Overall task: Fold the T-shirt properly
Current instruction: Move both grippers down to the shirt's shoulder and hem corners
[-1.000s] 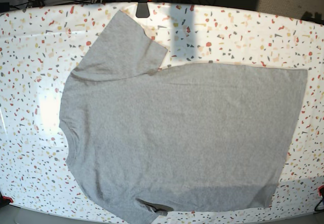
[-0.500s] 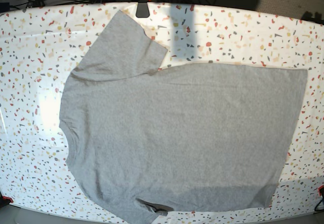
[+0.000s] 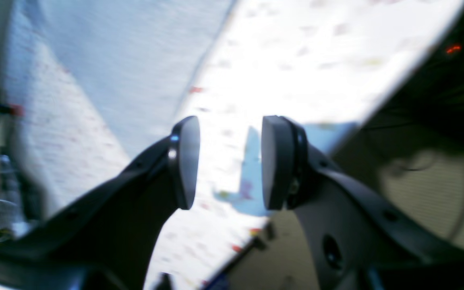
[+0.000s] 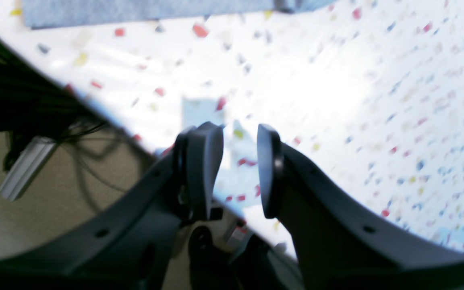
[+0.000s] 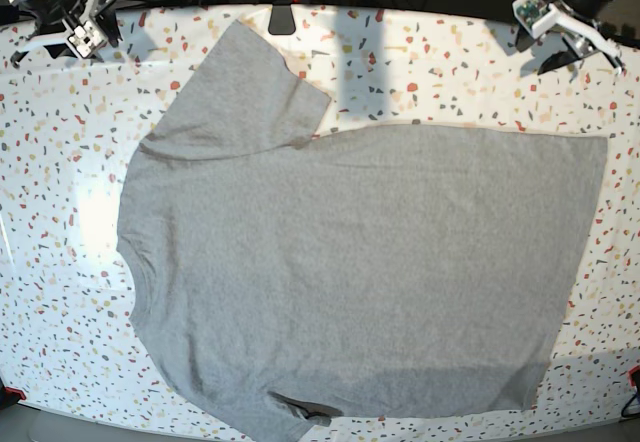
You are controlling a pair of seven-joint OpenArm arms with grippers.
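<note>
We're looking down at the heather-grey T-shirt, spread flat on the speckled terrazzo table, collar end toward the base view's left and hem toward its right. One short sleeve fans out toward the far edge, and the other sleeve is bunched up at the near edge of the table. The side facing up is plain grey, so we can't read any lettering or logo on it (no tag showing either). We don't see any container on the table, just the shirt.

The left gripper hangs over the table's edge with its two black pads clearly spread, bare tabletop showing between them and nothing pinched. From its wrist camera the shirt fabric sits up in the far left corner, well apart from the fingers. In the base view that arm only pokes in at the top right corner.

The right gripper is also parted, a narrower gap than the other, empty too, hovering over the table edge with only a strip of shirt at the top of its view. In the base view it's at the top left corner, clear of the cloth.
</note>
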